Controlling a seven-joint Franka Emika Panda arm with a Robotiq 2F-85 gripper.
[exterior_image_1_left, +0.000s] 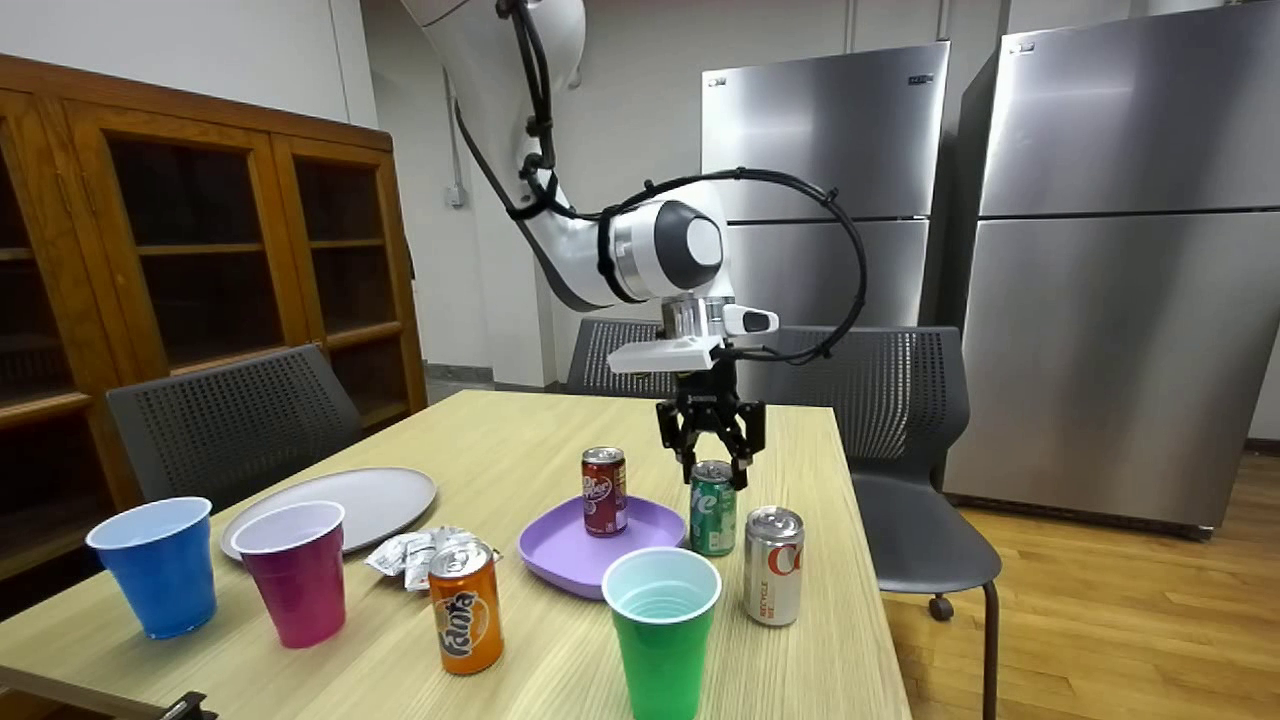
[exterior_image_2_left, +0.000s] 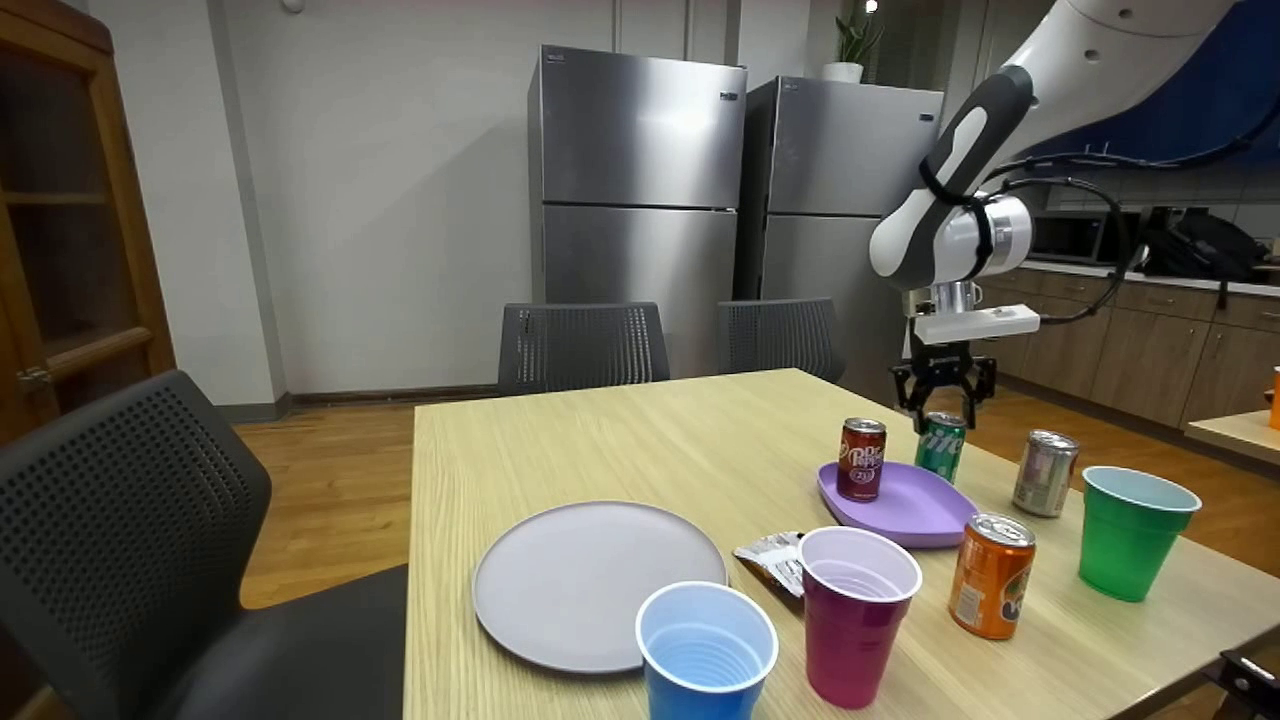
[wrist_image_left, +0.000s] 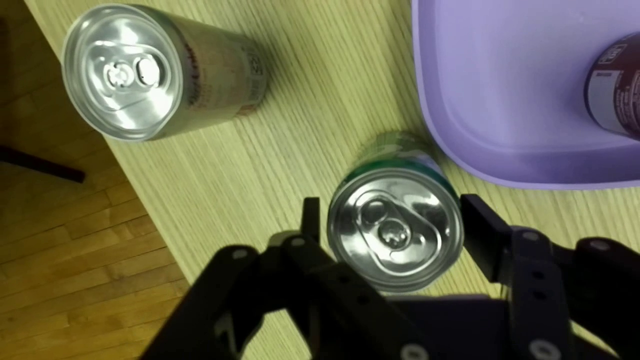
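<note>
Straddling the green can (wrist_image_left: 395, 232), the gripper (exterior_image_1_left: 714, 473) has its fingers (wrist_image_left: 310, 219) spread, one down each side of the rim! Look at the wrist view: a sliver of table (wrist_image_left: 280, 165) shows between one finger and the can, while on the opposite side it's so tight you can't tell whether they touch. The can stands upright on the table, just beside the purple plate (exterior_image_1_left: 560, 555), and there on that plate, also upright, a dark red can (exterior_image_1_left: 604, 492)! Close to the table's edge, near the green one, stands a silver can (exterior_image_1_left: 773, 568). Wider now: a green cup (exterior_image_1_left: 668, 640), an orange can (exterior_image_1_left: 466, 610), and a crumpled foil wrapper (exterior_image_1_left: 417, 555) lying near the purple plate. Out farther, a magenta cup (exterior_image_1_left: 298, 585) and a blue cup (exterior_image_1_left: 165, 572), both upright, both by a big grey plate (exterior_image_1_left: 385, 505)! Dark chairs (exterior_image_1_left: 235, 425) sit around the table, and past them two steel fridges (exterior_image_1_left: 820, 140) gleam in both exterior views, with a wooden cabinet (exterior_image_1_left: 280, 250) along the wall off to the side.
</note>
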